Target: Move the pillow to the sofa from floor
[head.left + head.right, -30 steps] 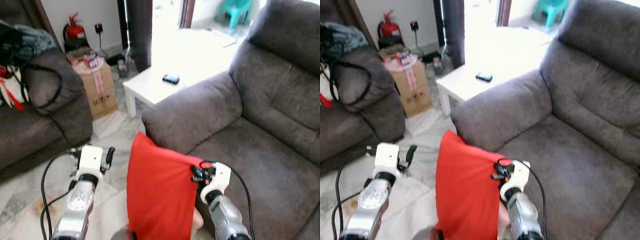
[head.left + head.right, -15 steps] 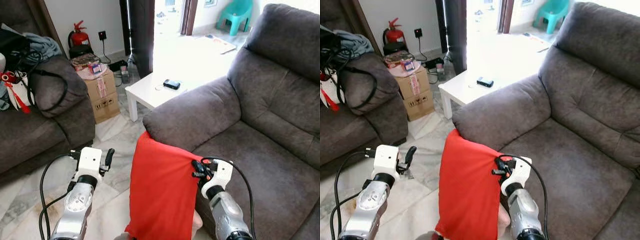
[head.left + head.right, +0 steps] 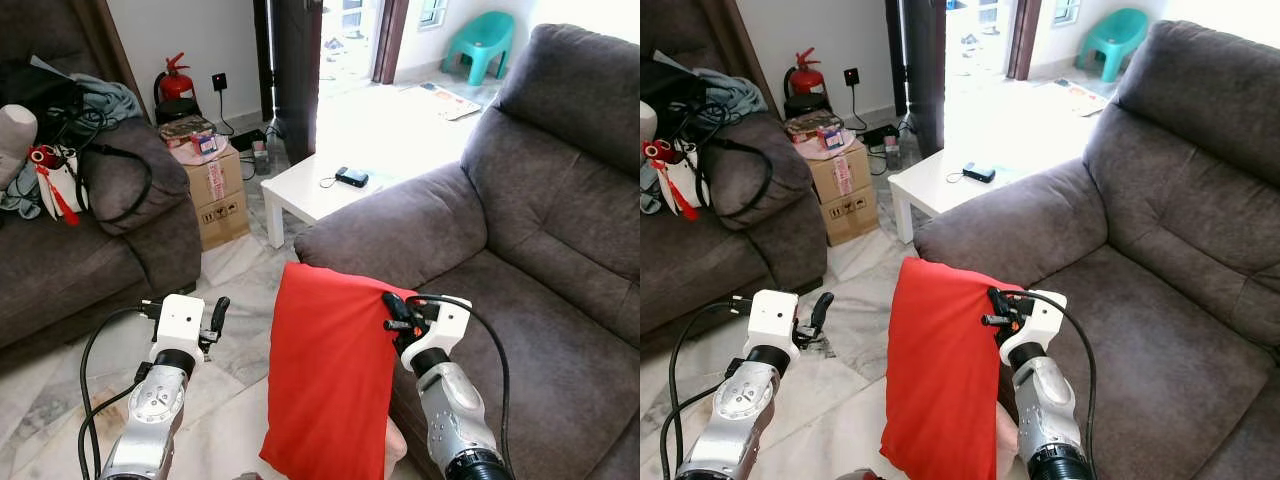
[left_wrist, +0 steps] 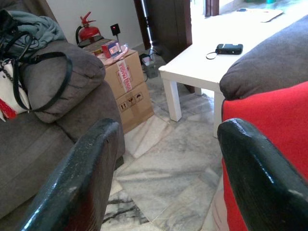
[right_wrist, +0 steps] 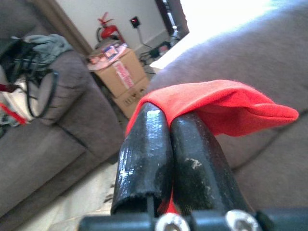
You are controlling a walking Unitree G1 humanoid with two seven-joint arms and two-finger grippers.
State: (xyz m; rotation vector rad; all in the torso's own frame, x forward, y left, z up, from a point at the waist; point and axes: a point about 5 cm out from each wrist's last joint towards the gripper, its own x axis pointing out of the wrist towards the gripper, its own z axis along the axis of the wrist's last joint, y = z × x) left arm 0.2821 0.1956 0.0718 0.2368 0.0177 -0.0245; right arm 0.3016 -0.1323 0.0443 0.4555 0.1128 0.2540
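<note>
**One red pillow held up at the sofa's front edge**

Two black fingers (image 5: 166, 159) of the right tool (image 3: 392, 312) are pressed together on the upper corner of the pillow (image 3: 325, 385), pinching a fold of its red fabric. The pillow hangs from that pinch as a tall, flat red rectangle, plain and smooth, with its top edge folded over the fingertips and its lower end near the floor (image 3: 235, 350). It sits against the front edge of the grey sofa (image 3: 520, 300), just below the near armrest (image 3: 390, 235), not on the seat cushion.

The left tool (image 3: 215, 318) is held out to the left of the pillow, above the marble floor, its fingers (image 4: 82, 178) spread wide with nothing between them; the pillow's red edge lies beside one finger in the left wrist view.

Beyond the armrest stands a low white table (image 3: 310, 195) with a small dark device (image 3: 352, 177) on it. Further left are a cardboard box (image 3: 222, 190), a red fire extinguisher (image 3: 176, 85) by the wall, and a second grey sofa (image 3: 80, 250) piled with bags (image 3: 60, 110). A teal stool (image 3: 482, 40) stands in the bright doorway area.
</note>
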